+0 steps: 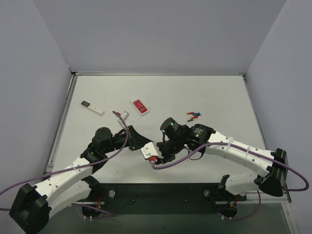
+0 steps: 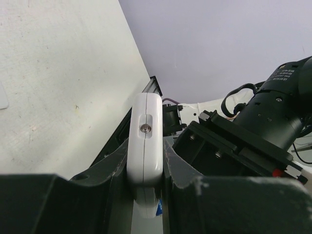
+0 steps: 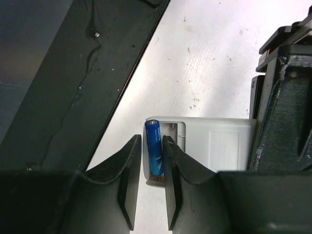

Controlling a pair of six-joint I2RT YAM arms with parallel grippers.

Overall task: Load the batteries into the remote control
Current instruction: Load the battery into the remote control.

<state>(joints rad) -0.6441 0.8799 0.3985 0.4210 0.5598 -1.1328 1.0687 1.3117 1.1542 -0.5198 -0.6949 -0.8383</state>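
Where the 2 arms meet over the near part of the table [image 1: 219, 97], the left gripper [image 2: 146, 157] is clamped on the remote control [image 2: 145, 131], held on edge above the surface. Farther back lie a slim stick remote [image 1: 92, 107] and a red-faced remote [image 1: 140, 106]. The right gripper [image 3: 152, 144] has its 2 fingers narrowly apart around 1 blue battery [image 3: 155, 151] lying in the remote's open end compartment; whether they press it cannot be told. Loose cells [image 1: 194, 116] lie behind.
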